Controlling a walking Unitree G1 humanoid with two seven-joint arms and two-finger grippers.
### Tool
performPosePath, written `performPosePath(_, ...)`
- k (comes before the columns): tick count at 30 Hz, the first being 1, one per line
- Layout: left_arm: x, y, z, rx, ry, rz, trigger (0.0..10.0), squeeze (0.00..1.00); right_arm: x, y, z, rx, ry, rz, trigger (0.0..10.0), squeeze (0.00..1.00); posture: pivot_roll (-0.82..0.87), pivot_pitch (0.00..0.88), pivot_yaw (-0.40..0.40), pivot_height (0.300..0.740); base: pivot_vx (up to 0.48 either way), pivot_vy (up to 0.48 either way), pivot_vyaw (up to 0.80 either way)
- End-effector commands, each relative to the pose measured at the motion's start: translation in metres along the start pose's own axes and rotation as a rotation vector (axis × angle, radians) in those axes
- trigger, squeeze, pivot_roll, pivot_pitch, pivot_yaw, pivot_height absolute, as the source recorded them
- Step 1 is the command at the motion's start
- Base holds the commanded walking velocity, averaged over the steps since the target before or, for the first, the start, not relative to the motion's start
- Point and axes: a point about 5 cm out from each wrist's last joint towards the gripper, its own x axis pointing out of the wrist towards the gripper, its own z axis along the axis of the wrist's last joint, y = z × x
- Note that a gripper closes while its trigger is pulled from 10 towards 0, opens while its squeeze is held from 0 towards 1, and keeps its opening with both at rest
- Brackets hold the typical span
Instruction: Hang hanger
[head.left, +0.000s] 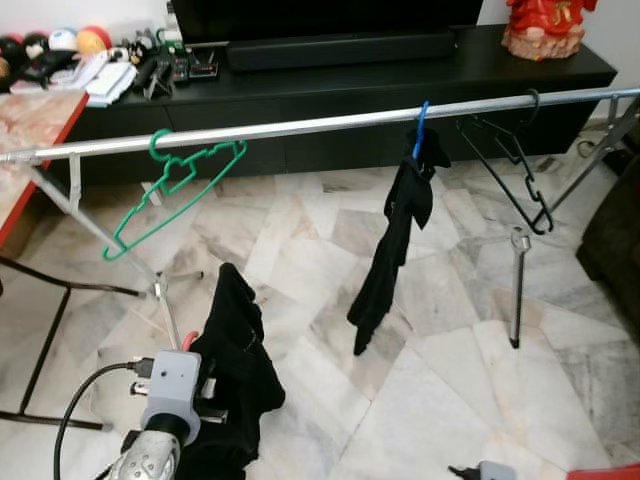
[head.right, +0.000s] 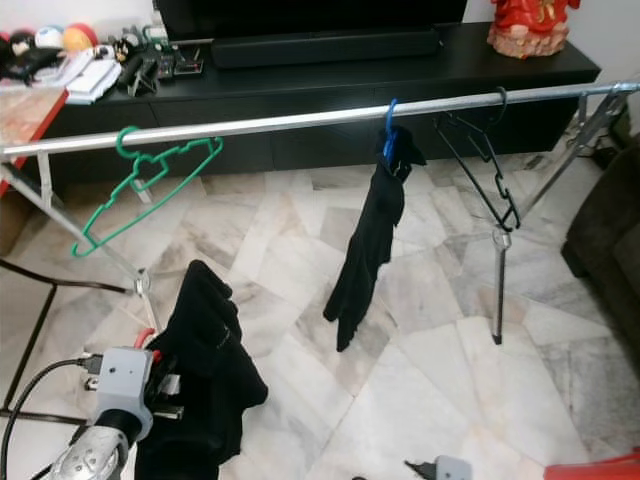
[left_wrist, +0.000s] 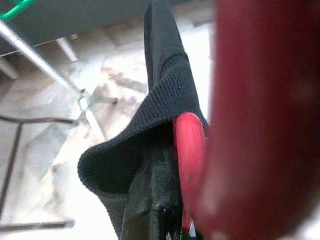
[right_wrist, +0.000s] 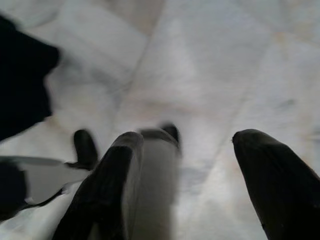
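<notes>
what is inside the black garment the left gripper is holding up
A red hanger pokes out of the black garment, at the left gripper. The cloth covers the rest of the hanger.

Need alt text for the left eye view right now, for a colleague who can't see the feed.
The left gripper holds a black knit garment low in front of a silver metal clothes rail. On the rail hang an empty green plastic hanger, a blue hanger carrying dark clothing and an empty black hanger.
</notes>
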Motion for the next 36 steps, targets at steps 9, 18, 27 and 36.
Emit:
performPosePath(9,-0.0011,0.0018,0.0048,-0.019,-0.011,0.016,10.0,0.00,-0.0028,-0.0064,-0.0091,0.003,0.034,-0.015,10.0,0.00,0.03,0.200,0.062,0.740,0.000,0.000,0.00)
performPosePath(18,-0.0010,0.0012,0.0044,-0.023,-0.007,0.015,10.0,0.00,-0.0029,-0.0067,-0.0092,0.002,0.034,-0.014,10.0,0.00,0.03,0.195,0.061,0.740,0.000,0.273,0.00)
performPosePath(27,0.0001,0.0006,0.0088,-0.027,-0.032,0.018,10.0,0.00,-0.0029,-0.0070,-0.0090,0.000,0.034,-0.014,10.0,0.00,0.03,0.196,0.056,0.740,0.000,0.320,0.00)
performPosePath(36,0.0014,-0.0004,0.0137,-0.037,-0.051,0.010,10.0,0.00,-0.0027,-0.0071,-0.0083,0.001,0.032,-0.015,10.0,0.00,0.03,0.199,0.057,0.740,0.000,0.332,0.00)
